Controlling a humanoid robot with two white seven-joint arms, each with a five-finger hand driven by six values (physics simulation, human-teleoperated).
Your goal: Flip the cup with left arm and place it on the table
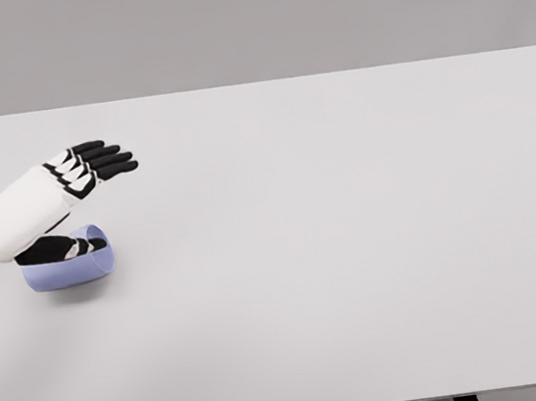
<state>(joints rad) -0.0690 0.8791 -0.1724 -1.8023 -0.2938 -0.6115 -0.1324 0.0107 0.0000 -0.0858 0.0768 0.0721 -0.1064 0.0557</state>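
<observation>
Lavender cup (68, 270) lies sideways on table (353, 249); left hand (72, 177) hovers with straight fingers, thumb outside the cup, across its side.

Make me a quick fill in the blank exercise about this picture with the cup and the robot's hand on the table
1. The cup is coloured ____.
2. The cup lies on its ____ rather than standing upright.
3. The left hand has its four fingers stretched ____ above the cup.
4. The cup sits near the ____ edge of the table.

Missing words: blue; side; straight; left
</observation>
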